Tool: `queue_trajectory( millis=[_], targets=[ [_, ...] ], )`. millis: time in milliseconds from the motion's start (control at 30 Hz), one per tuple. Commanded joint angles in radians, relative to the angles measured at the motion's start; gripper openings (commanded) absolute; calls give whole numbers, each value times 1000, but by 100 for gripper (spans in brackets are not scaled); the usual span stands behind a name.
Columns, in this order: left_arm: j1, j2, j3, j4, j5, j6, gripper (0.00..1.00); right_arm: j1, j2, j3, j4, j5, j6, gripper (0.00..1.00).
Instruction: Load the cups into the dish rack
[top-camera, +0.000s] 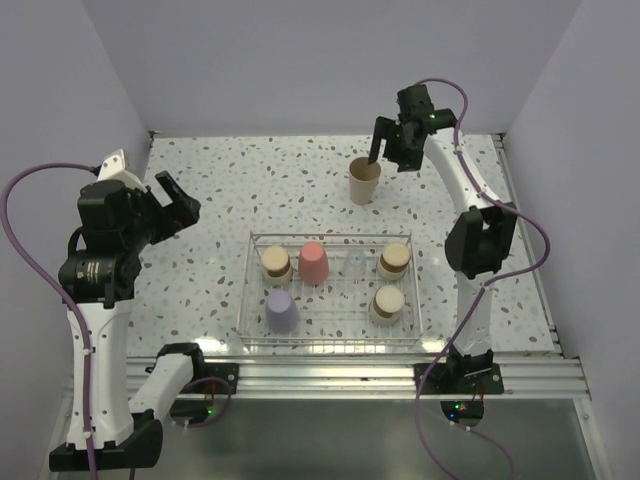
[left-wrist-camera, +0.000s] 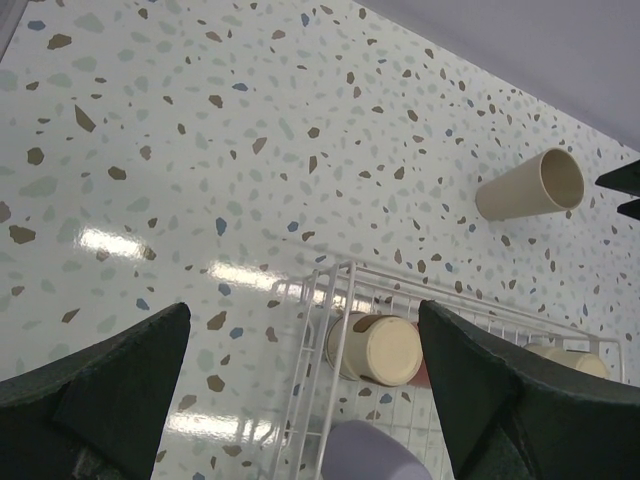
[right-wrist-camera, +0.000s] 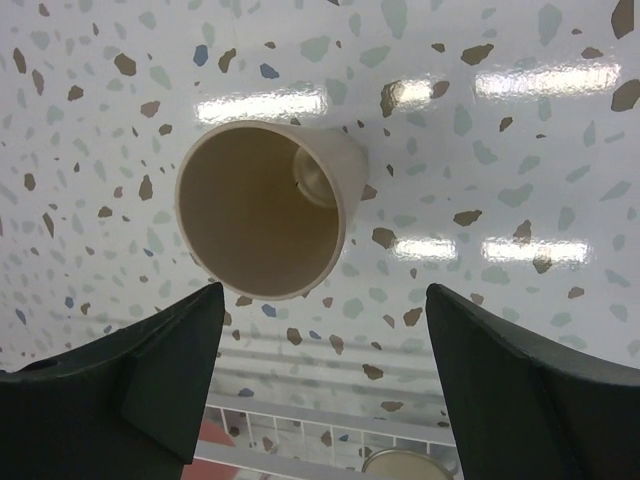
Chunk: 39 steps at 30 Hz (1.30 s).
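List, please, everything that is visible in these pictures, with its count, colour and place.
beige cup: one, beige, upright on the table behind the rack
red-pink cup: one, red-pink, in the rack, back row
lavender cup: one, lavender, in the rack, front left
steel cups: three, tan bases up, in the rack, one back left, two on the right
clear cup: one, see-through, in the rack, back row
dish rack: one, white, thin bars, mid-table
table: one, white, speckled
left tool: one, black, open, over the table's left side
right tool: one, black, open, close above the beige cup
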Motion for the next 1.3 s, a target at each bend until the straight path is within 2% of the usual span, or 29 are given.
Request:
queue_trajectory(
  millis=[0,100,400,800,900,933,1000,1133,1267],
  targets=[
    [-3,2,20,29,-22,31,99,-1,-3,-21,42,28,15,82],
    [-6,8,20,32,-27,31,99,-1,9,-49,60,33,23,78],
    [-7,43,34,46,-32,29,99,-1,31,-102,111,45,34,50],
    [-7,88,23,90,-4,14,98,-1,86,-70,123,42,45,33],
    [-7,94,29,92,-6,14,98,-1,95,-59,121,36,49,19],
    [-7,96,31,92,-6,14,98,-1,98,-52,120,33,51,8],
    [-7,99,38,92,-7,16,98,-1,95,-38,114,30,55,0],
    [-7,106,40,95,0,14,98,-1,65,-18,106,28,54,0],
    [-6,117,38,104,40,0,98,-6,-38,-26,108,21,54,0]
  ],
)
